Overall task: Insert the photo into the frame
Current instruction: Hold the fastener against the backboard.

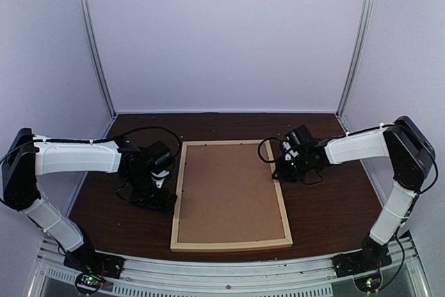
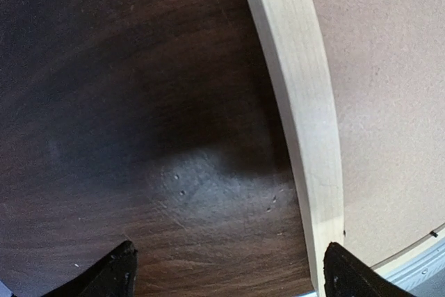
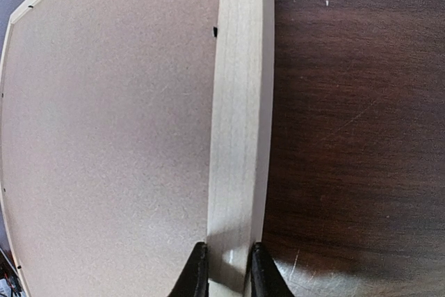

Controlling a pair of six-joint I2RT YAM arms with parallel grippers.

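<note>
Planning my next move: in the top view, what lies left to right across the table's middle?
The left gripper → frame's left rail → backing board → frame's right rail, pinched by the right gripper.

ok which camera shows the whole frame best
The top view: the whole frame shows, all four sides, with a brown board inside. The left wrist view catches only a stretch of one side and a bit of the near side. The right wrist view shows another side pinched in the right claw.
</note>
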